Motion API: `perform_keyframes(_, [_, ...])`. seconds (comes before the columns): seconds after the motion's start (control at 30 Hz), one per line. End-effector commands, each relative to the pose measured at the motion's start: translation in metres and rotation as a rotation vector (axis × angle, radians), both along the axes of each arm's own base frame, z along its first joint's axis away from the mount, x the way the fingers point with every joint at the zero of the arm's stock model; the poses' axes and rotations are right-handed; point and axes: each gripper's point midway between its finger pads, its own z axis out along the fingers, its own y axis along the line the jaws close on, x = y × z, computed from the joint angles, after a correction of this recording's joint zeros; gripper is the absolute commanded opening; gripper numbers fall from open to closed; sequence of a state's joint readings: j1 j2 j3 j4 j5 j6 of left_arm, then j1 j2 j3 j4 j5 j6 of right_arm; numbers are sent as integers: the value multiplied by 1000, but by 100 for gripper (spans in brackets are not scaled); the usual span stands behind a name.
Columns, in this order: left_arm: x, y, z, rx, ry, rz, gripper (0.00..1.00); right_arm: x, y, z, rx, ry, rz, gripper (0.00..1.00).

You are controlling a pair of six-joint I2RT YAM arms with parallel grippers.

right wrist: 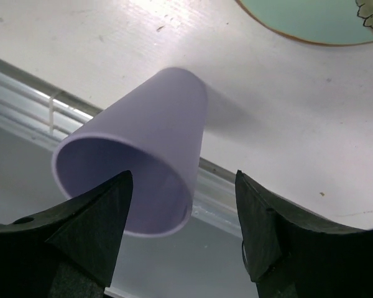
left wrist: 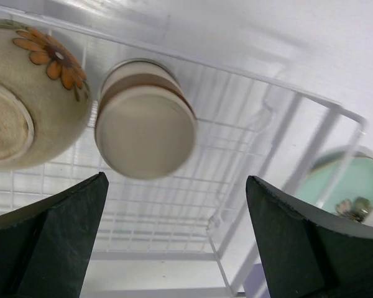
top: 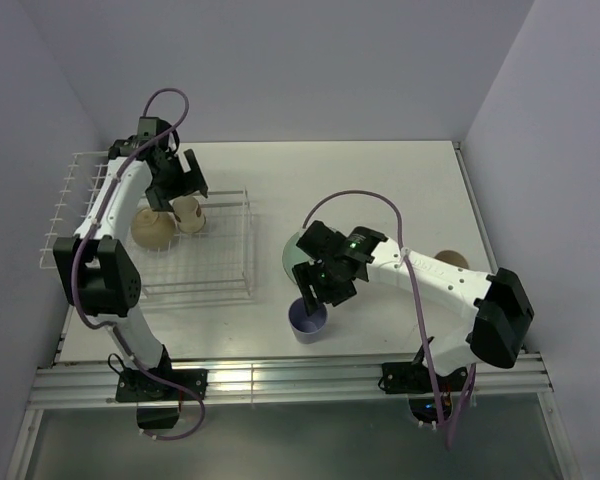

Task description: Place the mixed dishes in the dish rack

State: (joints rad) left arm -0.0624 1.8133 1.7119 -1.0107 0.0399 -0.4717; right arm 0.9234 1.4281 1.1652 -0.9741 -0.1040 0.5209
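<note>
The white wire dish rack (top: 225, 262) stands at the left. In it, upside down, are the cream bowl (top: 152, 231) with an orange flower and the beige tumbler (top: 189, 213); both show in the left wrist view, bowl (left wrist: 31, 105) and tumbler (left wrist: 146, 127). My left gripper (top: 185, 188) hovers over them, open and empty (left wrist: 177, 236). The lavender cup (top: 308, 322) stands upright near the table's front edge. My right gripper (top: 317, 292) is open just above its rim (right wrist: 183, 211), with the cup (right wrist: 143, 130) by the left finger. The pale green plate (top: 292, 252) lies partly under the right wrist.
A small tan round cup-like thing (top: 450, 261) sits behind the right forearm. The rack's upright tines (top: 72, 205) overhang the table's left side. The plate's edge (right wrist: 311, 18) lies just beyond the lavender cup. A metal rail (top: 280, 380) runs along the front edge.
</note>
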Motion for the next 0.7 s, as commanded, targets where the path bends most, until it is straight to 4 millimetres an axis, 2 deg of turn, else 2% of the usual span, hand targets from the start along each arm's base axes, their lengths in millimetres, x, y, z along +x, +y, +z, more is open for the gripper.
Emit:
perform_keyframes(0.0, [-6,-19,70,-77,-197,-9,99,8,0,-11,-24,-36,-23,72])
perform_keyframes(0.07, [-8,-35,93,-142,-280,-20,99,7,-2,-17,-27,-32,-29,66])
perform_keyframes(0.1, [-15,-41,117,-175,-351,-27,99,6,-3,-19,-30,-29,-30,58])
perform_keyframes(0.17, [-23,-59,135,-254,-414,-44,98,5,-5,-23,-39,-25,-37,49])
perform_keyframes(0.2, [-34,-64,153,-280,-463,-53,98,5,-6,-24,-40,-28,-40,34])
perform_keyframes(0.27, [-45,-77,167,-321,-492,-66,97,6,-10,-21,-49,-43,-50,21])
perform_keyframes(0.3, [-53,-79,176,-333,-511,-76,97,6,-11,-19,-47,-51,-54,6])
perform_keyframes(0.33, [-57,-83,179,-345,-511,-82,97,7,-12,-16,-46,-60,-54,0])
perform_keyframes(0.43, [-75,-96,184,-404,-494,-124,97,8,-14,6,-18,-93,-61,0])
perform_keyframes(0.47, [-80,-102,180,-428,-480,-144,97,11,-11,24,21,-121,-63,0])
perform_keyframes(0.53, [-92,-118,197,-528,-522,-215,98,15,-14,46,31,-155,-70,0])
perform_keyframes(0.57, [-97,-125,196,-568,-516,-233,99,22,-9,70,88,-189,-81,0])
perform_keyframes(0.63, [-111,-140,219,-666,-583,-331,99,21,-2,93,169,-169,-66,0])
perform_keyframes(0.67, [-116,-146,217,-704,-576,-356,99,30,-1,115,235,-182,-92,0])
